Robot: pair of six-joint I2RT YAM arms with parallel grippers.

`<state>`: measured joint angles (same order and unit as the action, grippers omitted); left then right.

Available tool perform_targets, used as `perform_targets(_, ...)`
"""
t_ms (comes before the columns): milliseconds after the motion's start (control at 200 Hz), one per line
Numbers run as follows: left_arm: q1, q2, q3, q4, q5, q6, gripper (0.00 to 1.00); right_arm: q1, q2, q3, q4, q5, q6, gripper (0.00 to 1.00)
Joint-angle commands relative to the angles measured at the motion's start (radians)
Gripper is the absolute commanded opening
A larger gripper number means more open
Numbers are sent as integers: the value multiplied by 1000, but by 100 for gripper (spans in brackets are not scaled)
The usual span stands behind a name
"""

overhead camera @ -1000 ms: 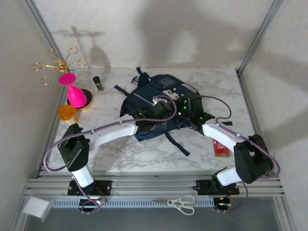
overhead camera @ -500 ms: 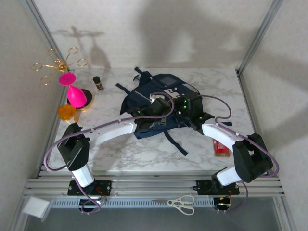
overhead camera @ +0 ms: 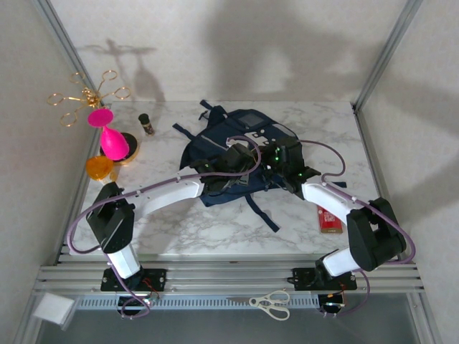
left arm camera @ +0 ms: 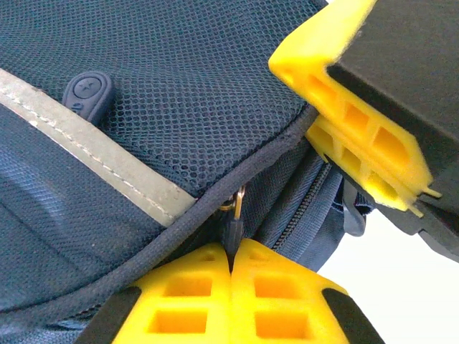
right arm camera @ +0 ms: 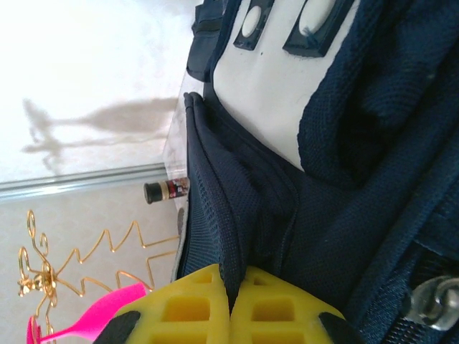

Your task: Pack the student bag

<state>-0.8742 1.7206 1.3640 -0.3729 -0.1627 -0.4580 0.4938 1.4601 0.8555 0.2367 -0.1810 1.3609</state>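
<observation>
Our left claw, pinching the zipper pull, has crept toward 12 o'clock. Our right claw clamps the student bag fabric, so the zip is probably opening.

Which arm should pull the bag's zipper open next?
Left, probably. The left gripper is shut on the zipper pull, so it can just tug. The right gripper pinches a fold of the bag, better for holding it steady.

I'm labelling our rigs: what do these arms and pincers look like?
Left arm and right arm: white links, black joints, trailing purple cables. Left pincer and right pincer have yellow, grid-ribbed fingers. Green lights dot the right wrist.
</observation>
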Motion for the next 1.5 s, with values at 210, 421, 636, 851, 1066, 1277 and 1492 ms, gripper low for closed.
perform_targets(210,70,-178,-150,20,41,38,0,-81,12,132,-89,-303,-241,0)
perform_targets(421,131,-246,-239,53,137,51,0,-144,73,230,-209,-363,-396,0)
perform_targets(636,134,-231,-252,112,256,82,0,-146,95,256,-176,-408,-396,0)
perform_targets(851,51,-209,-223,180,231,56,22,-137,82,232,-149,-405,-369,0)
perform_targets(1066,30,-123,-148,163,150,16,32,-132,85,224,-126,-408,-347,0)
perform_targets(1277,30,-60,-48,83,-3,11,35,-122,82,214,-114,-408,-335,0)
perform_targets(1492,30,5,1,70,-10,7,36,-115,81,211,-102,-409,-325,0)
